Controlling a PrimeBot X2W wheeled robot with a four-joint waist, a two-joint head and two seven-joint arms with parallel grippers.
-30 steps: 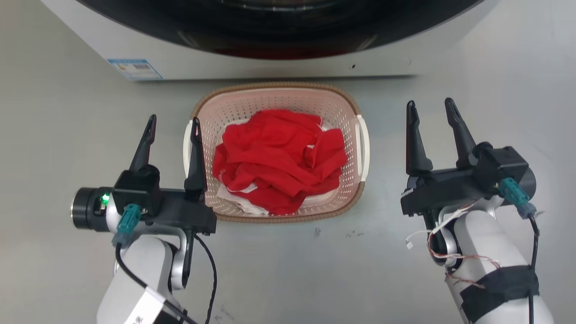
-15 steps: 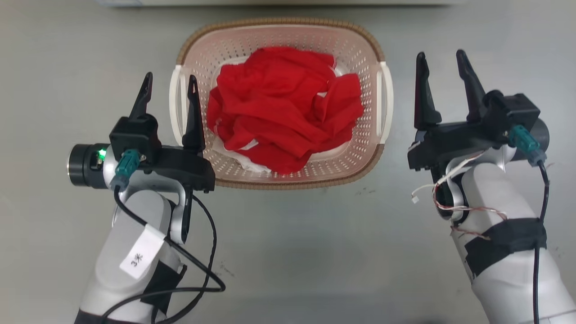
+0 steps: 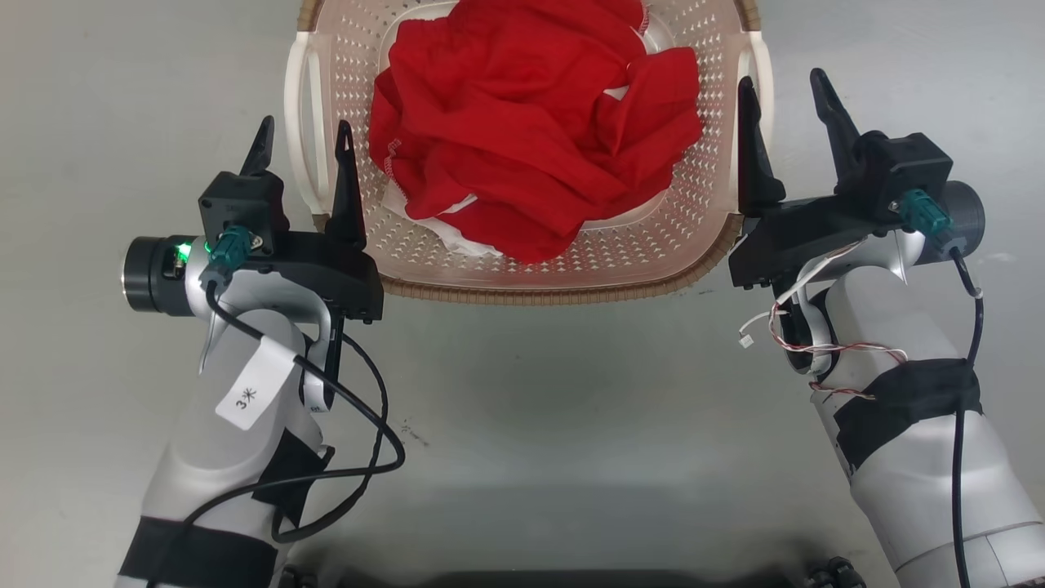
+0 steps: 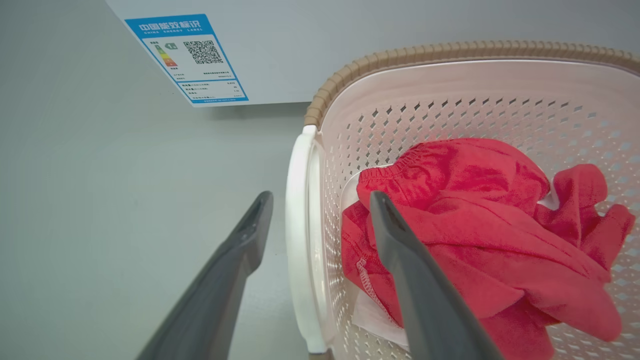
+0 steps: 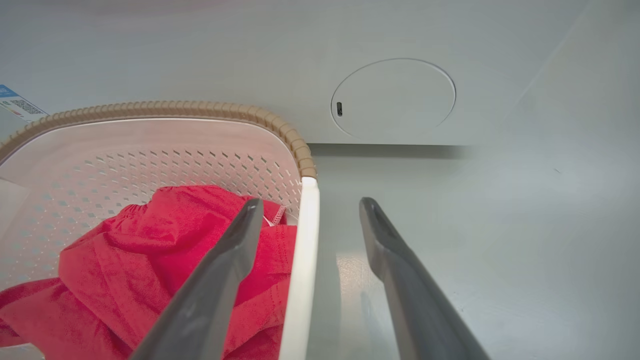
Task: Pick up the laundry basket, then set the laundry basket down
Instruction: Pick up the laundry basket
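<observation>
As each hand straddles it, the laundry basket lies between.

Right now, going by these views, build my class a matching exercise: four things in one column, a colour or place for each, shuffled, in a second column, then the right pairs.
Column one
1. rim of the laundry basket
2. clothing in the basket
3. left gripper
4. sticker on the washer

Column two
a. red, crumpled
b. blue-edged, with a QR code
c. brown, woven look
d. open, one finger either side of a white handle

Pairs: 1-c, 2-a, 3-d, 4-b
</observation>
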